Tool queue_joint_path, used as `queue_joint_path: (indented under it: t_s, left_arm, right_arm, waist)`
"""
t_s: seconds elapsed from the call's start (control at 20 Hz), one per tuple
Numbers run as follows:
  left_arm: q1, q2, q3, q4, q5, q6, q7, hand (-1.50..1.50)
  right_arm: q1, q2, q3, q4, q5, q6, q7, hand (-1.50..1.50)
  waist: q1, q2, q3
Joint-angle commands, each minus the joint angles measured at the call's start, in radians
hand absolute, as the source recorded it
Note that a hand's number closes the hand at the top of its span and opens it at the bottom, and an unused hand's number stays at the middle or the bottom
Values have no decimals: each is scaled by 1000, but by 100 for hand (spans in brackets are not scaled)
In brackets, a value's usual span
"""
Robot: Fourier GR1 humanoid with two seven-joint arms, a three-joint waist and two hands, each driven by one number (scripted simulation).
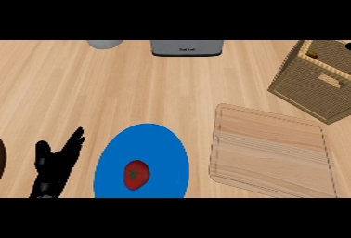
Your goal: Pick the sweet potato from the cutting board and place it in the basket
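Note:
The wooden cutting board [270, 151] lies at the right with nothing on it. A wicker basket [316, 86] stands tilted in view at the upper right. Just inside its open top a small brown-orange bit [313, 55] shows against the dark; I cannot tell whether it is the sweet potato. My left hand [56, 162] rests at the lower left, fingers straight and pointing up, holding nothing. A bit of my right hand shows at the right edge, over the basket.
A blue plate [161, 148] with a red tomato [136, 174] on it lies between the left hand and the board. A grey toaster [187, 47] and a grey vessel [105, 43] stand at the back edge. A dark brown thing [2, 160] pokes in at the left edge.

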Motion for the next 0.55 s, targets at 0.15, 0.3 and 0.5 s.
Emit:
queue_joint_path:
  t_s: [0.15, 0.3, 0.5]
  left_arm:
    - [36, -30, 3, 68, -11, 9, -7, 0]
    - [-12, -47, -8, 81, -28, 27, 15, 0]
    - [28, -27, 21, 60, -18, 19, 9, 0]
  right_arm:
    - [47, -23, -52, -148, -73, -35, 51, -150]
    - [159, -33, -59, -289, -81, 7, 109, -150]
    - [308, -34, -88, -518, -113, 88, 200, -150]
  waist:
    - [-6, 7, -10]
    - [-27, 3, -11]
    - [-37, -1, -11]
